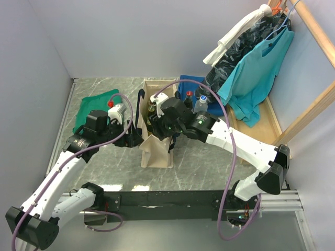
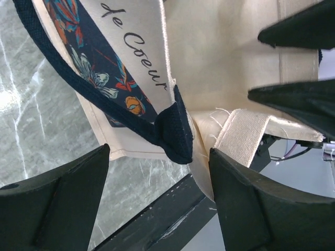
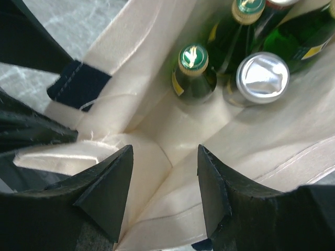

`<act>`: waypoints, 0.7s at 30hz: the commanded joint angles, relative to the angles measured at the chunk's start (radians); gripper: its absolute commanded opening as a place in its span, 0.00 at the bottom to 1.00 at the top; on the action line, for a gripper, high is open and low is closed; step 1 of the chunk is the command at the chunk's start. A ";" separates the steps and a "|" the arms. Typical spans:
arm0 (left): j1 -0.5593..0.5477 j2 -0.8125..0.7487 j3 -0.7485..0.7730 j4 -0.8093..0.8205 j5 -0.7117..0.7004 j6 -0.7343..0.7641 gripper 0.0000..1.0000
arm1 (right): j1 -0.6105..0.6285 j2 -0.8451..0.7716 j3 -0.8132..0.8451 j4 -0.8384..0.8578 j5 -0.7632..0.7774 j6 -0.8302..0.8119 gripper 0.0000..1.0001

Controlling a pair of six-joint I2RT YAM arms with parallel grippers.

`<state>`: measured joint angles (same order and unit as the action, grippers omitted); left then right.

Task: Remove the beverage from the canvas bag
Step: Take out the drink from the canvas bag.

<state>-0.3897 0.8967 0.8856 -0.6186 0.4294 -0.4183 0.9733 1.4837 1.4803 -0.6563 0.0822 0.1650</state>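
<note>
The cream canvas bag [image 1: 157,152] stands upright mid-table with its navy handles [image 2: 172,128] hanging loose. Inside it I see green bottles with green caps [image 3: 193,65] and a silver-topped can [image 3: 261,77], all upright. My right gripper [image 3: 165,157] hovers in the bag's mouth over its near inner corner; its jaws stand apart over the canvas and hold nothing. My left gripper [image 2: 157,172] is at the bag's left rim. Its fingers [image 2: 57,204] are wide apart around the handle's stitched end, with the right one against the canvas. In the top view both grippers [image 1: 137,128] [image 1: 157,121] crowd the bag's opening.
A folded green T-shirt [image 1: 94,107] lies to the left and a blue cloth [image 1: 191,83] to the right of the bag. A dark bottle [image 1: 188,98] and a clear bottle [image 1: 201,104] stand beside the bag on the right. Clothes [image 1: 256,73] hang on a wooden rack [image 1: 314,107] at the right. A black rail [image 1: 172,198] runs along the near edge.
</note>
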 commanded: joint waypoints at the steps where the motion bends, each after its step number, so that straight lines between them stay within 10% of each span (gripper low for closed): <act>1: -0.005 -0.018 -0.001 -0.010 -0.029 -0.020 0.82 | 0.022 -0.019 0.000 -0.035 -0.028 -0.024 0.59; 21: -0.005 0.065 0.016 -0.018 -0.170 -0.045 0.83 | 0.061 -0.155 -0.138 -0.115 -0.136 -0.045 0.60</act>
<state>-0.3927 0.9520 0.8856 -0.6334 0.3115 -0.4583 1.0233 1.3437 1.3659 -0.7124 -0.0135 0.1287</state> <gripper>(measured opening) 0.835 0.600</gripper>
